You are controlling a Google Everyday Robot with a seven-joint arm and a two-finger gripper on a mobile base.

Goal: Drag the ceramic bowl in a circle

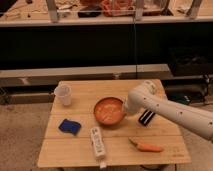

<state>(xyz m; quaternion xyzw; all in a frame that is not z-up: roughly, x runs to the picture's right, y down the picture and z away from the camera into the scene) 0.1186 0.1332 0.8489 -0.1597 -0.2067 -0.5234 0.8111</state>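
Observation:
The ceramic bowl (pixel 108 110) is round, shallow and orange-red, and sits near the middle of the wooden table (pixel 150 150). My gripper (pixel 126 111) is at the bowl's right rim, at the end of the white arm that comes in from the right. The arm's wrist covers the place where the gripper meets the rim.
A translucent white cup (pixel 63 94) stands at the table's back left. A blue sponge (pixel 69 126) lies front left, a white bottle (pixel 98 143) lies in front of the bowl, a carrot (pixel 146 147) lies front right, and a small dark object (pixel 146 118) lies right of the bowl.

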